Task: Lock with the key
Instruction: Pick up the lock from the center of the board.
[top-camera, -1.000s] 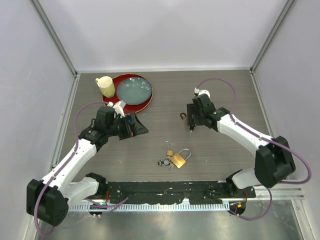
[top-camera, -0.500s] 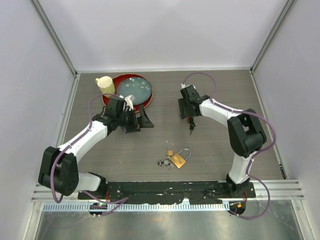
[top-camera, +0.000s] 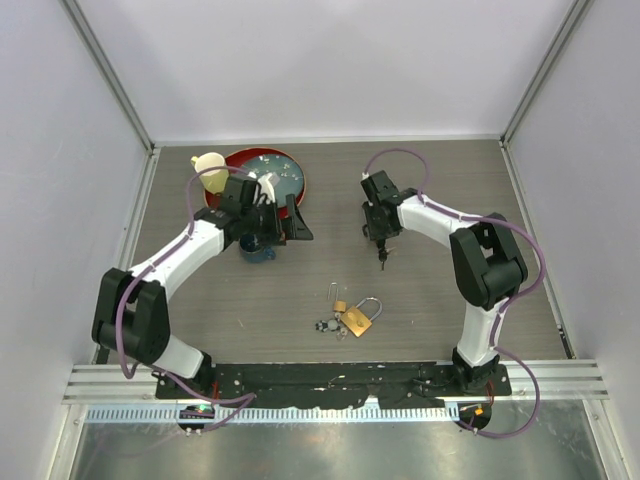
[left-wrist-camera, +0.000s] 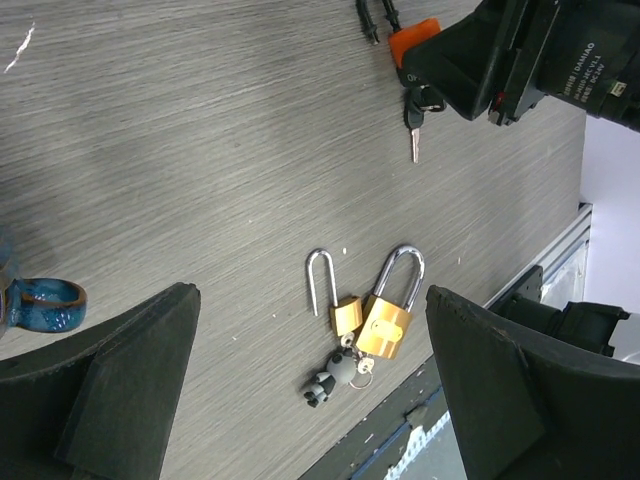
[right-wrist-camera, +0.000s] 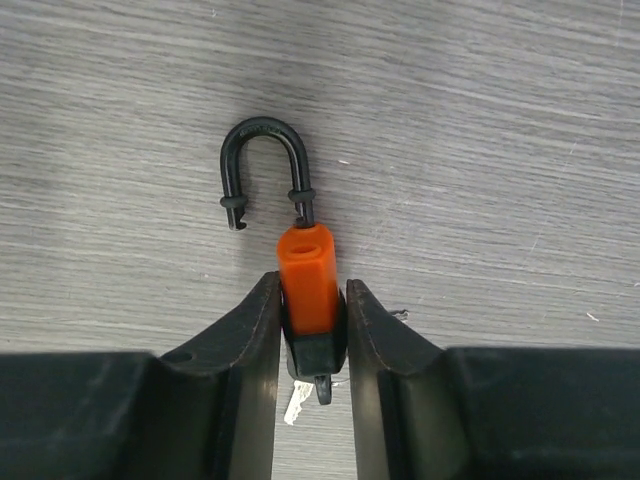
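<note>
An orange padlock with a black open shackle lies on the table. My right gripper is shut on its body, one finger against each side. A key hangs from the lock's lower end between the fingers, and also shows in the left wrist view as the key below the orange padlock. From above, the right gripper is at the table's middle right. My left gripper stands open and holds nothing.
Two brass padlocks with a small grey key charm lie near the front edge. A blue cup sits under my left arm. A red plate and a yellow cup are at the back left.
My right gripper has swung left and closed on the orange padlock. My left arm has moved toward the back and right, and the blue cup now shows on the table below it.
</note>
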